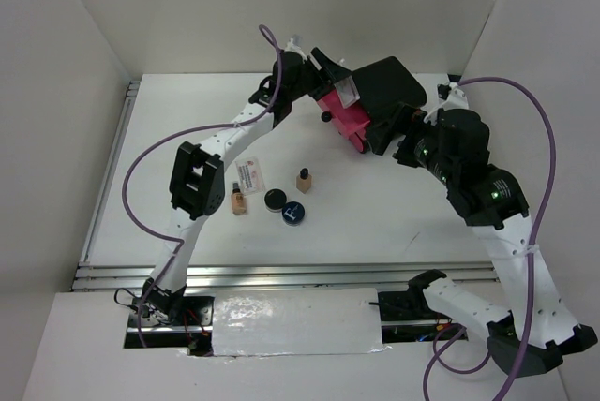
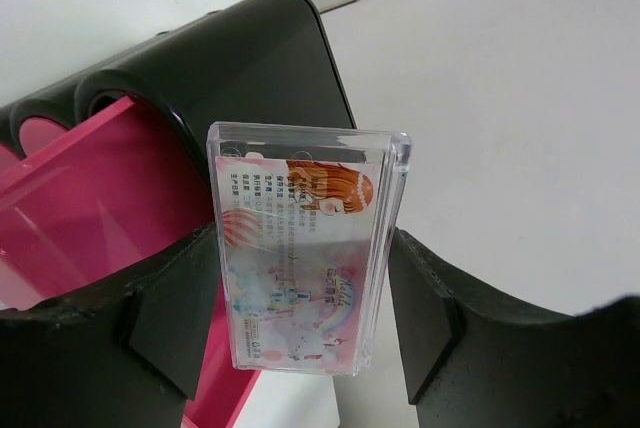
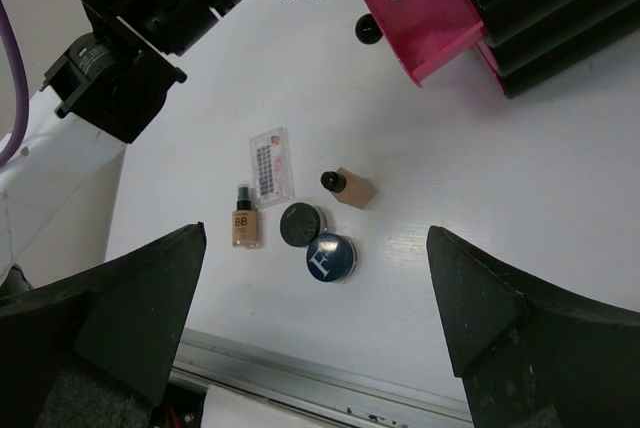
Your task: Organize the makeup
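The left arm (image 1: pixel 225 143) reaches from its base, elbow bent, up to the drawer side of the box (image 1: pixel 392 81). The left gripper (image 2: pixel 300 333) hangs over the box's open drawer (image 2: pixel 90 198), its fingers (image 2: pixel 170 318) pressed against the two long edges of an upright sachet (image 2: pixel 300 248). The right arm (image 1: pixel 487 195) arches in toward the near right side of the box. The right gripper (image 3: pixel 315 318) points mostly sideways with its fingers spread wide and nothing between them.

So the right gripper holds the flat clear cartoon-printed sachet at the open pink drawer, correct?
No, the left gripper holds the flat clear cartoon-printed sachet at the open pink drawer; the left wrist view shows it. The right gripper is open, empty.
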Robot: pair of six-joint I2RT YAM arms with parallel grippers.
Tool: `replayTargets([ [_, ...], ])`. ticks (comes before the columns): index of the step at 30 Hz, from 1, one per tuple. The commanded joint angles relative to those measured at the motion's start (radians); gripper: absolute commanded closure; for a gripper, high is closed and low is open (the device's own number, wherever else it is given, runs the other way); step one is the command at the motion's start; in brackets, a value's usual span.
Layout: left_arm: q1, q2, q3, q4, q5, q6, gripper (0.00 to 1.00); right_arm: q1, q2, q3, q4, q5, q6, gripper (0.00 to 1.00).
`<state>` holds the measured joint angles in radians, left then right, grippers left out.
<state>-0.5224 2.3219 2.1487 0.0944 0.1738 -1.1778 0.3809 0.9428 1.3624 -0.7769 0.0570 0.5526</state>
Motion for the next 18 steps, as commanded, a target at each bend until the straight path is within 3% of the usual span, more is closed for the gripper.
replayTargets([
  [1,-0.001,0.01,0.013,0.019,-0.033,0.023,0.62,-0.005,-0.025,0.041,-0.001,0.023,-0.026,0.0],
  [4,-0.005,0.022,0.016,0.013,-0.031,0.021,0.55,-0.005,-0.029,0.041,-0.007,0.027,-0.029,0.0],
  [8,-0.024,0.013,0.026,-0.012,-0.049,0.035,0.34,-0.005,-0.03,0.053,-0.012,0.04,-0.037,0.0],
  [14,-0.03,0.008,0.016,-0.025,-0.053,0.026,0.11,-0.005,-0.033,0.055,-0.013,0.041,-0.04,0.0],
  [18,-0.03,0.001,-0.018,-0.019,-0.053,0.018,0.01,-0.005,-0.041,0.05,-0.016,0.046,-0.04,0.0],
])
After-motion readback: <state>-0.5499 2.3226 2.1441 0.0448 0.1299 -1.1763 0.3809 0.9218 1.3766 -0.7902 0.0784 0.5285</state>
